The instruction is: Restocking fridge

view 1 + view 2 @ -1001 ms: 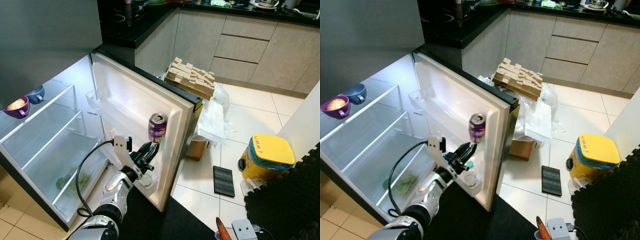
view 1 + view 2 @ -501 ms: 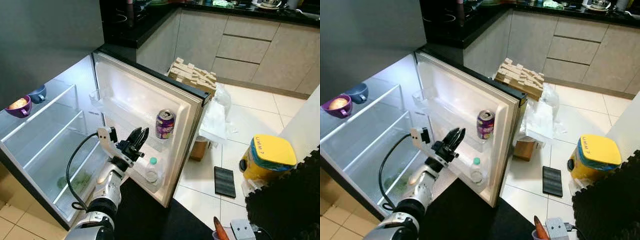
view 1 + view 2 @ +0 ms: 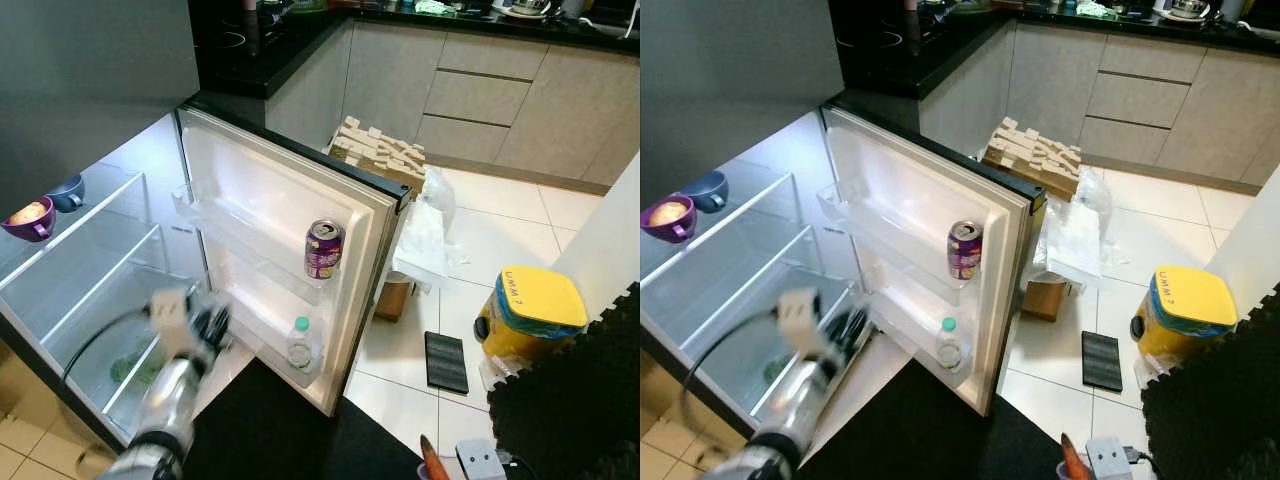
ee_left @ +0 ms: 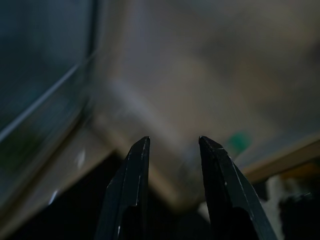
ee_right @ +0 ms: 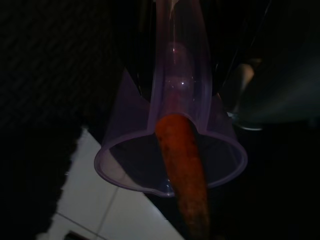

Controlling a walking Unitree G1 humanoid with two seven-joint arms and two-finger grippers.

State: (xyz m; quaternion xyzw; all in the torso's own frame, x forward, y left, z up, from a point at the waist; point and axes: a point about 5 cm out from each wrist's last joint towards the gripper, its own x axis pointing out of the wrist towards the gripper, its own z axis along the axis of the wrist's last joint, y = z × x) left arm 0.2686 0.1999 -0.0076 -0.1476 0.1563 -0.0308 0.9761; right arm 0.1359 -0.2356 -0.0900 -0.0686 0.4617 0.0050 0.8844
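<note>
— Two drinks sit in the open fridge door's (image 3: 372,262) racks: a purple soda can (image 3: 322,249) above a clear green-capped bottle (image 3: 300,343).
— Left gripper (image 4: 171,150)?
— Fingers apart, empty. Right gripper's fingers can't be made out; an orange carrot (image 5: 182,160) in a clear purple cup (image 5: 170,165) hangs before it. Shelve it gently next.

Left arm blurred at lower left of the frame

Its left hand (image 4: 172,150) shows two black fingers parted.

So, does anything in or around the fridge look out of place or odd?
Inside the fridge, nothing stands out: the can and the bottle stand upright in the door shelves. Beside the door, a pile of small wooden blocks and crumpled plastic bags clutter the floor.
</note>
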